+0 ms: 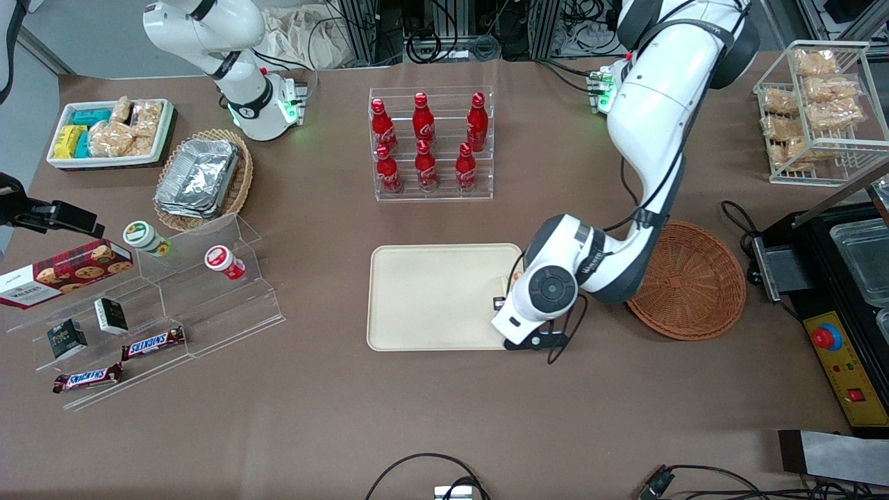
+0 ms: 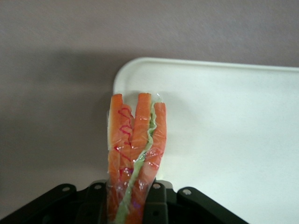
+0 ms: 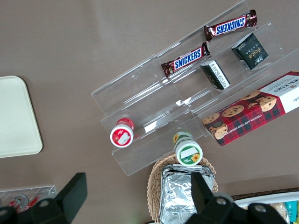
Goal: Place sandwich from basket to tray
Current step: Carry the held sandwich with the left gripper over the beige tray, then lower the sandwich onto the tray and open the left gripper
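The brown worktop (image 1: pixel 444 417) holds a big cream tray (image 1: pixel 430 298), right under the jaws. The round brown basket (image 1: pixel 694 281) sits near the jaws, on the worktop beside the tray. The gripper (image 2: pixel 133 198) hangs over the tray's corner, its jaws squeezed tight on the sandwich (image 2: pixel 135 149).

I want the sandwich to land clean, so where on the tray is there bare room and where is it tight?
The pincer, shut on the sandwich, is over the tray at its edge beside the basket. The tray is bare from that edge toward the parked arm's end. It is tight only near the rim under the sandwich.
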Robot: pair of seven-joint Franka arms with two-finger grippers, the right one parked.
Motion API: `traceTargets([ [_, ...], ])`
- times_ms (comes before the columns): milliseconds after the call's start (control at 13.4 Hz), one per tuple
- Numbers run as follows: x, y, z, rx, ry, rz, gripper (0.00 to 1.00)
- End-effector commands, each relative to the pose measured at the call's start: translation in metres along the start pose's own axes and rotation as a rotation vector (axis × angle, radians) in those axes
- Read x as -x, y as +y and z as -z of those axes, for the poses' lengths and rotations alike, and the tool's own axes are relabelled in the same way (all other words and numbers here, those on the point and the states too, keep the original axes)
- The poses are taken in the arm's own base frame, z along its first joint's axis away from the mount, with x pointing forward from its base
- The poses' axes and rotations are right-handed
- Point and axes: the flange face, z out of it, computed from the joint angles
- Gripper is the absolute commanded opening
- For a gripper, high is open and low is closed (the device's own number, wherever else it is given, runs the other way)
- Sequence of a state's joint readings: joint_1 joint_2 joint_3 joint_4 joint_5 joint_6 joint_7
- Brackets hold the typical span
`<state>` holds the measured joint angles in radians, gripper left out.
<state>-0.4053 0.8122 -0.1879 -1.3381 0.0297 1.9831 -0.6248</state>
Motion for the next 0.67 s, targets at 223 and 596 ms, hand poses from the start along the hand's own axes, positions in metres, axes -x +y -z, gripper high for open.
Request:
traceTargets([
  [223, 0.011, 0.021, -0.008, -0.02, 0.004, 0.004, 0.61],
  [596, 0.018, 0.011, 0.022, -0.041, 0.001, 0.006, 1.0],
])
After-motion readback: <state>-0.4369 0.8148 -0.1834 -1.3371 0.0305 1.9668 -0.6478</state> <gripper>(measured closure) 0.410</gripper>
